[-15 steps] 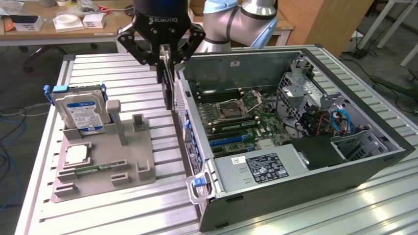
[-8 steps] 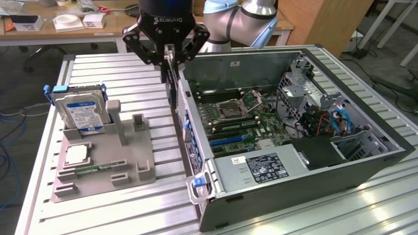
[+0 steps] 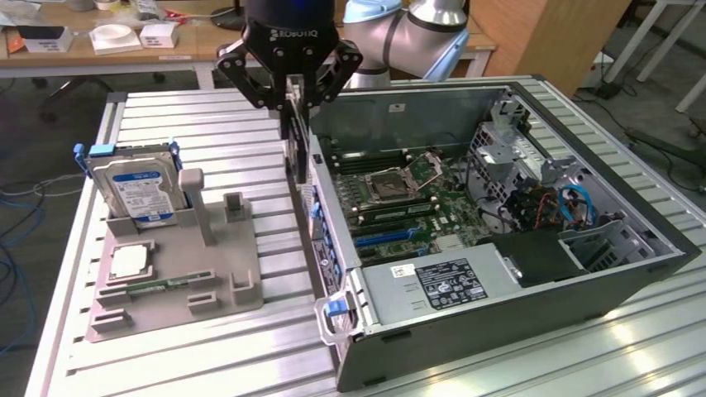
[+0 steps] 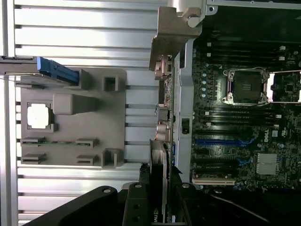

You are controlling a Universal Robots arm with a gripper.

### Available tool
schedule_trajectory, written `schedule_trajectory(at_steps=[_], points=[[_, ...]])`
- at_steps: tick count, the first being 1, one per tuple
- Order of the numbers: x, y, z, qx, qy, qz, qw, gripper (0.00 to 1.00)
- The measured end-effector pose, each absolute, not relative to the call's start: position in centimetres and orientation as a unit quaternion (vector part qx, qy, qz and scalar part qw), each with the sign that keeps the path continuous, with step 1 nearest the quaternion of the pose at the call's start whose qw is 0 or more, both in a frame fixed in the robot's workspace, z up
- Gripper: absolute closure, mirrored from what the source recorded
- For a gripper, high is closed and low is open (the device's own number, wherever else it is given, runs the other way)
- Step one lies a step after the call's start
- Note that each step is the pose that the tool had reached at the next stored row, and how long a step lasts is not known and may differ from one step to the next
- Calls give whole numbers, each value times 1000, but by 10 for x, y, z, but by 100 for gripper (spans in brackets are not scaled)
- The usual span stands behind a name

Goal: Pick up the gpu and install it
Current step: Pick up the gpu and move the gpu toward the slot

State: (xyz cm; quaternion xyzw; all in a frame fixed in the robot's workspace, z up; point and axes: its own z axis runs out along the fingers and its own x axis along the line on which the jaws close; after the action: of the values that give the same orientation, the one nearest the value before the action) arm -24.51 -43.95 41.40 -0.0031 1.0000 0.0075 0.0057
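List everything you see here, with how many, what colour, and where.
gpu: one, dark board with silvery bracket, upright in the gripper at the computer case's edge.
computer case: one, dark grey, open, exterior view's right.
hard drive: one, silver with blue-white label, standing in the holder.
memory stick: one, green, lying in the holder.
chip: one, silvery, in the holder.
holder: one, grey, on the table, exterior view's left.
table: one, silvery slats.
gripper: one, black, shut on the gpu.

slatted table point(image 3: 198, 364): grey fixture point(image 3: 226, 277), computer case point(image 3: 497, 318)

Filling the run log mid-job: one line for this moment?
hand: shut on gpu | gpu: hanging vertical | where: at computer case edge | installed: no
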Motion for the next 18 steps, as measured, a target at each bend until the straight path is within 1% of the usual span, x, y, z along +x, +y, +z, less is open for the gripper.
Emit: schedule_trajectory(at_steps=[18], points=[[-229, -440, 414, -3, 1000, 7, 6, 73]])
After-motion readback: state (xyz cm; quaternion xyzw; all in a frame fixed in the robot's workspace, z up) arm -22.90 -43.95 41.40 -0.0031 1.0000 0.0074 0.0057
